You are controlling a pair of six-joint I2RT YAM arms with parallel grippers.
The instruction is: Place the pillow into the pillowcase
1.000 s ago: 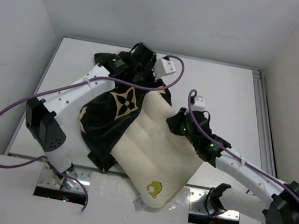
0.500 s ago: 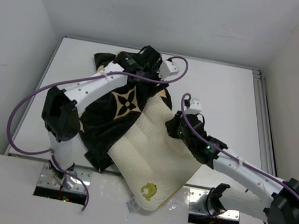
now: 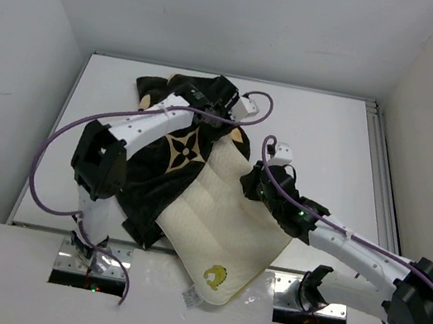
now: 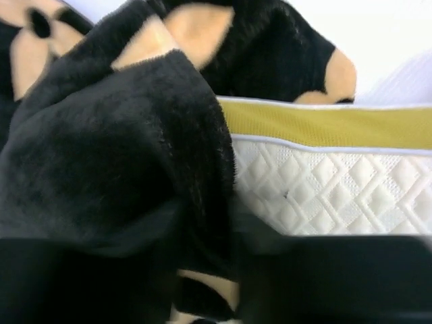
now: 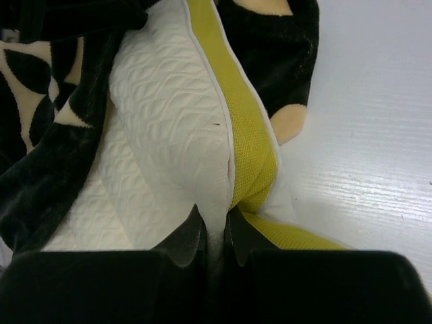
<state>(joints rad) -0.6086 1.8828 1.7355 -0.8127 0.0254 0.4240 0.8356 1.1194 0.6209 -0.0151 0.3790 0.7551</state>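
Fabric of the black, flower-printed pillowcase (image 3: 148, 167) covered the far left part of the pillow (image 3: 223, 222), which lay slantwise on your worktop (image 3: 329, 140) with its logo (image 3: 217, 275) corner bare at the near edge. Your right hand (image 5: 214, 233) was clenched on the pillow's right edge, pinching the cream cover beside the yellow-green band (image 5: 246, 142). Your left hand (image 3: 226, 105) sat at the pillowcase's far end, where plush bunched against the pillow. Its wrist view was too blurred, so you could not tell whether it was grasping the fabric.
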